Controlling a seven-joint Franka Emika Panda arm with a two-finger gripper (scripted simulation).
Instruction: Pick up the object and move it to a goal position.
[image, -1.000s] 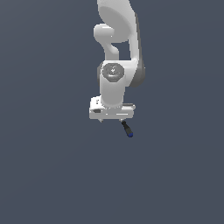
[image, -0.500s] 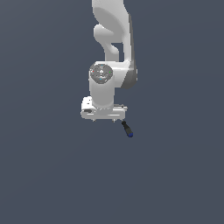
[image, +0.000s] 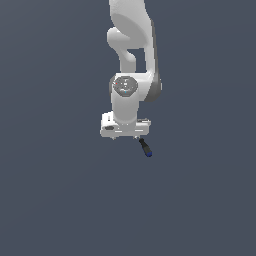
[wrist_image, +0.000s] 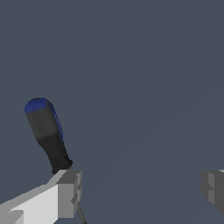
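Observation:
The object (image: 145, 147) is a short black rod with a blue tip, lying slanted just under the end of my white gripper (image: 125, 134) on the exterior view's right. In the wrist view the object (wrist_image: 47, 135) shows close up, its black end meeting the tip of one finger (wrist_image: 66, 192) on that finger's outer side. The other finger (wrist_image: 213, 187) stands far off across the picture. My gripper (wrist_image: 140, 189) is open and nothing lies between its fingers.
A plain dark grey surface (image: 60, 200) fills both views. The white arm (image: 131, 45) rises above the gripper to the top edge of the exterior view.
My gripper swung toward the exterior view's left, then came back toward the right. The object has stayed in the same place.

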